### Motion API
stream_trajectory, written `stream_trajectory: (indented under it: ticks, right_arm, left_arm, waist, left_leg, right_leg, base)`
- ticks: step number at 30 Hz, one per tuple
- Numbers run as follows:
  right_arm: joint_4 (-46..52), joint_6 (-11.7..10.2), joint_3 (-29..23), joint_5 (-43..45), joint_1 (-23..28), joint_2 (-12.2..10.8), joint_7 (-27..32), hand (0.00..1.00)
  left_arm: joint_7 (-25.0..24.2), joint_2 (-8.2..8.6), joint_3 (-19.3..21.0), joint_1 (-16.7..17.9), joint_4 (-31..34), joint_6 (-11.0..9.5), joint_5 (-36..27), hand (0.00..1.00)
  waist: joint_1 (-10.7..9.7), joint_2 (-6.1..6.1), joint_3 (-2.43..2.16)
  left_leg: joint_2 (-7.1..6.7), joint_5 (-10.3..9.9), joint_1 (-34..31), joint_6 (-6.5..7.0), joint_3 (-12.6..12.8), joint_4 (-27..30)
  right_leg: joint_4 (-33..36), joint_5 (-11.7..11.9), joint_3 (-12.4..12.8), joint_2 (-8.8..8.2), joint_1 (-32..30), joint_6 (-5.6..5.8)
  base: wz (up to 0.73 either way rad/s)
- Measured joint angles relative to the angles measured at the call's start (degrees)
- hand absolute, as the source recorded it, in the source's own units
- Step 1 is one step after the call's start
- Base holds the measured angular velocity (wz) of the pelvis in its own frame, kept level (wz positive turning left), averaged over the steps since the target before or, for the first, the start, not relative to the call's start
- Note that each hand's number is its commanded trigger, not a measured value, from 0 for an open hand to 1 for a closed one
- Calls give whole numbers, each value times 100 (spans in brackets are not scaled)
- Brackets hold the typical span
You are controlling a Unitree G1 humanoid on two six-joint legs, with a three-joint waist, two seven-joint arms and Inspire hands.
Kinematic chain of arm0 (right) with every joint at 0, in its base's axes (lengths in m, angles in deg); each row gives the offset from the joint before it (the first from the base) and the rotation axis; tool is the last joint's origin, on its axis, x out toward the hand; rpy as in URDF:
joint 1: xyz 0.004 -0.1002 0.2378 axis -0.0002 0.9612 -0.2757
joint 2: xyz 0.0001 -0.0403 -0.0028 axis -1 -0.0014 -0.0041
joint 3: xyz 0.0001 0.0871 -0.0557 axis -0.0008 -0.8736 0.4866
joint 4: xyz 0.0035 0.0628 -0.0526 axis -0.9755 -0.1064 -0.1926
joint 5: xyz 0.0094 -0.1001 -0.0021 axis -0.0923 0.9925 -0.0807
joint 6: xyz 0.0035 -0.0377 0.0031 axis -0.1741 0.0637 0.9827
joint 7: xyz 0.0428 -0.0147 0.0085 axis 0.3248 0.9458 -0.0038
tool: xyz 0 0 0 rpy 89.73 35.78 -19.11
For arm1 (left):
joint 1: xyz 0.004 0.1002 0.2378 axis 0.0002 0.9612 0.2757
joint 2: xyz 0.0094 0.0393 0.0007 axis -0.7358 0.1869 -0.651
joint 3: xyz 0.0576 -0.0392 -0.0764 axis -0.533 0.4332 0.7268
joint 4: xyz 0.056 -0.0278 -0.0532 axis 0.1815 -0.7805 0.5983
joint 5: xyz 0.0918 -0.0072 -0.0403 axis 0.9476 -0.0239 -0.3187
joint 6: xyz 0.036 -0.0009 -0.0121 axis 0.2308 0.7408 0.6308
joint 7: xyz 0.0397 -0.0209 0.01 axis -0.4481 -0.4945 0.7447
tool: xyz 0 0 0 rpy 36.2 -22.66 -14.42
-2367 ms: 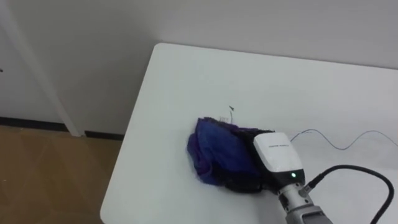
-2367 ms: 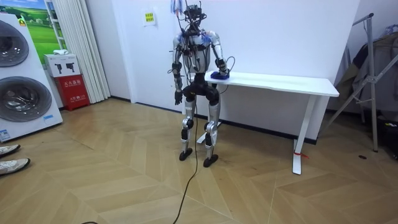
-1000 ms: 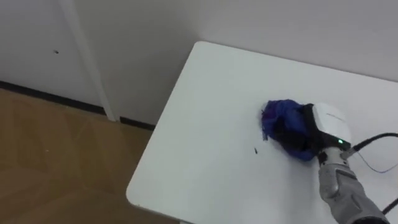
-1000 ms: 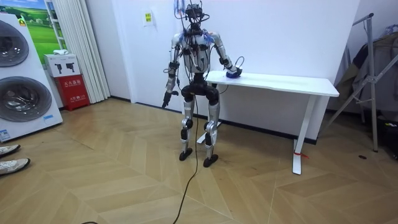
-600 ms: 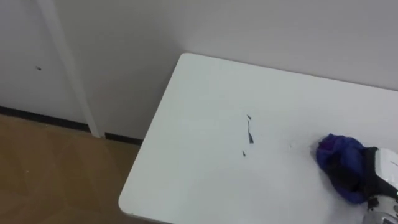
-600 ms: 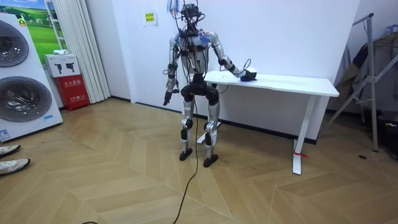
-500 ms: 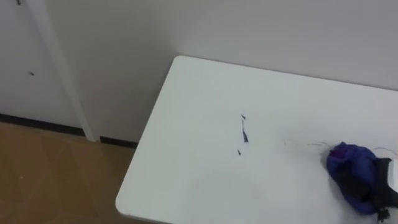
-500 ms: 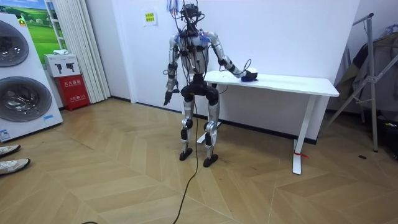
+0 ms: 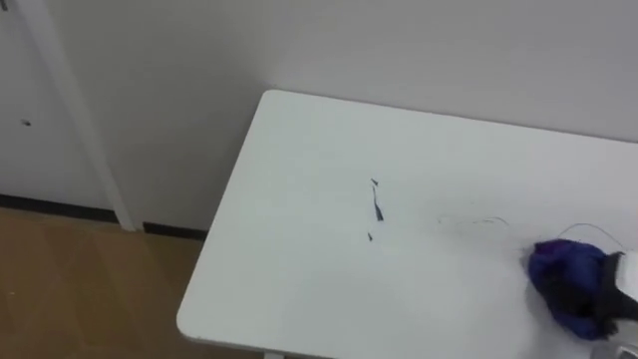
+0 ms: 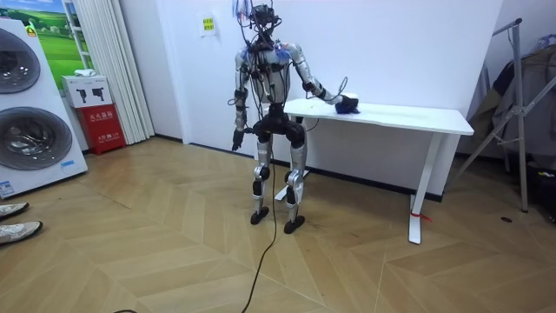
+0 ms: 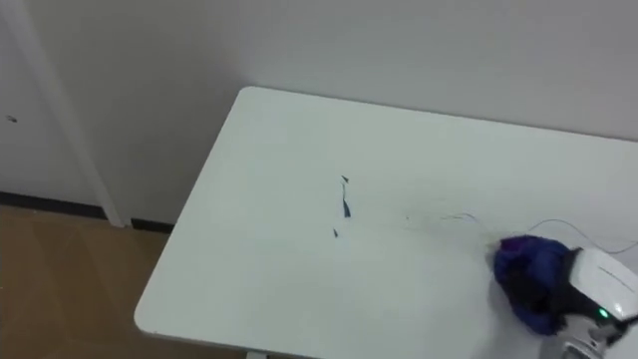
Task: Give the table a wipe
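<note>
R hand (image 11: 604, 291) pinches bunched blue cloth (image 11: 526, 279) from the side on white table (image 11: 269, 179), prob so cloth drags w/ the arm. Can't tell how much cloth fingers hold. Dark marks (image 11: 344, 204) mid-table, well apart from cloth, likely next target. L hand (image 10: 234, 139) hangs at side, idle; fingers unreadable.

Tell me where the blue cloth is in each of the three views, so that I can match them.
Left eye view: blue cloth at the lower right, close to the picture's right edge.
Right eye view: lower right, just left of the right robot hand.
Room view: a dark blue spot on the tabletop, near the end by the robot.
Shared landmark: the white table it lies on.
</note>
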Motion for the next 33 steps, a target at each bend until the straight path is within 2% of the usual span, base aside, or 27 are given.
stream_trajectory:
  ticks: [1,3,4,8,11,13,14,15,16,18,20,22,25,27,29,32,33]
  right_arm:
    - [126,38,339,101,-224,-24,-160,100]
    - [212,47,774,219,-569,-57,-442,100]
    - [233,59,932,224,-758,-78,-596,100]
    - [240,3,1014,209,-969,-85,-745,100]
    - [84,-350,924,-100,-710,39,-452,100]
    - [-125,-719,674,-429,-415,44,-76,100]
    - [-207,-821,578,-503,-352,42,-4,100]
    - [-296,-950,365,-588,-204,27,94,100]
    - [-420,-1067,114,-696,-59,26,213,100]
    - [-617,-1187,-275,-937,137,35,371,100]
    - [-844,-1304,-648,-1198,281,34,496,100]
    - [-1189,-1428,-1165,-1407,441,103,632,100]
    - [-1658,-1445,-1451,-1879,599,326,698,100]
    - [-1788,-1443,-1566,-1954,689,399,697,100]
    - [-1786,-1436,-1579,-1965,769,423,697,100]
    - [-1742,-1196,-1464,-1943,538,374,684,100]
    - [-1686,-986,-1363,-1913,353,331,682,100]
  left_arm:
    - [0,4,-121,-41,24,32,-1,0]
    - [1,2,-261,-39,117,60,-17,0]
    - [-2,3,-319,-44,153,76,-17,0]
    - [0,5,-313,83,298,171,-2,0]
    - [-3,-26,-308,202,349,176,-8,0]
    - [-24,-31,-302,259,322,141,15,0]
    - [-31,-31,-295,269,309,135,18,0]
    - [-45,-31,-237,303,309,131,22,0]
    - [-53,-30,-103,321,309,125,33,0]
    - [-55,-45,116,347,313,122,147,0]
    - [-54,-50,395,425,336,123,147,0]
    - [-51,-46,561,482,337,134,273,0]
    - [-51,-36,667,467,336,169,366,0]
    - [-63,-23,668,426,336,167,360,0]
    - [-60,-16,589,390,335,163,351,0]
    - [-53,44,507,335,310,178,352,0]
    - [-29,74,417,313,293,177,343,0]
  waist:
    - [120,13,52]
    - [228,16,90]
    - [321,13,90]
    - [400,-12,81]
    - [205,-26,58]
    - [122,10,25]
    - [107,22,5]
    - [58,39,-40]
    - [-10,44,-53]
    - [-79,46,-83]
    - [-214,23,-98]
    - [-372,7,-137]
    - [-477,-3,-143]
    - [-488,-1,-145]
    - [-483,13,-153]
    - [-432,53,-165]
    - [-359,80,-169]
  left_leg:
    - [16,5,-5,-10,29,-12]
    - [37,7,-32,-21,11,-16]
    - [37,8,-90,-26,-49,-15]
    - [38,17,-138,-36,-221,-6]
    - [22,17,-186,-35,-472,16]
    - [-26,19,-131,-33,-506,46]
    - [-51,19,-97,-33,-508,46]
    - [-97,19,-65,-31,-516,48]
    - [-142,20,-32,-30,-507,50]
    - [-178,20,-11,-27,-502,54]
    - [-205,32,11,-2,-439,55]
    - [-242,30,1,37,-405,80]
    - [-231,-31,59,147,-399,111]
    - [-226,-72,108,162,-410,119]
    - [-226,-85,116,154,-395,171]
    - [-201,-80,110,135,-226,205]
    - [-180,-72,107,122,-140,203]
  right_leg:
    - [-11,5,1,17,-14,-8]
    - [-43,3,-4,42,-44,-15]
    - [-88,0,-42,46,-50,-17]
    - [-134,-4,-201,50,-44,-11]
    - [-141,-4,-446,25,40,-11]
    - [-171,-7,-499,-28,161,-7]
    - [-211,-8,-517,-46,225,-5]
    - [-239,-27,-584,-92,306,26]
    - [-226,-60,-618,-147,381,80]
    - [-227,-74,-624,-188,450,101]
    - [-229,-84,-614,-227,509,118]
    - [-224,-95,-639,-262,544,136]
    - [-215,-106,-649,-250,660,154]
    - [-216,-112,-710,-251,740,165]
    - [-207,-113,-658,-249,754,166]
    - [-203,-113,-515,-233,680,171]
    - [-184,-113,-466,-223,625,171]
  base:
    - [0]
    - [9]
    - [20]
    - [26]
    - [44]
    - [38]
    - [23]
    - [30]
    - [33]
    - [30]
    - [24]
    - [13]
    - [9]
    - [-6]
    - [-14]
    - [-33]
    - [-40]
